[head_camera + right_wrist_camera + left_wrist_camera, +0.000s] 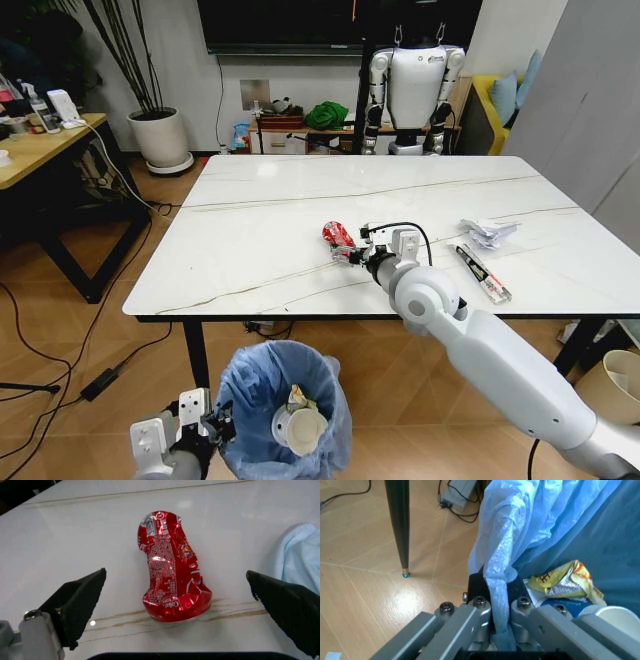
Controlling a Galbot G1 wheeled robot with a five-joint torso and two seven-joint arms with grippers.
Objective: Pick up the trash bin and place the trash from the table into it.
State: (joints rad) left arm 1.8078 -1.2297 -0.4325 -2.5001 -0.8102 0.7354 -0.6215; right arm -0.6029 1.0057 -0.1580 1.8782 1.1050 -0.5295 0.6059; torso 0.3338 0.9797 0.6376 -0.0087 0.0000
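Hovering my right gripper point(175, 603) with fingers spread wide on either side of the crushed red can point(170, 568) on the table point(250, 230), I clamp the trash bin point(285, 405) rim's blue bag in my left gripper point(500, 624), below the table's near edge.

Behind the far edge you have a white humanoid robot point(413, 88) standing in front of a dark wall screen point(300, 25), and beside it a low shelf carrying a green bundle point(326, 115). To your left a white planter point(160, 137) with tall dark stems sits on the wooden floor point(100, 330), next to a light wooden desk point(40, 145) holding a spray bottle point(36, 107) and a small white box. Black cables point(60, 385) trail across the floor near you, and at your lower right a beige wastebasket point(612, 384) stands by the wall.
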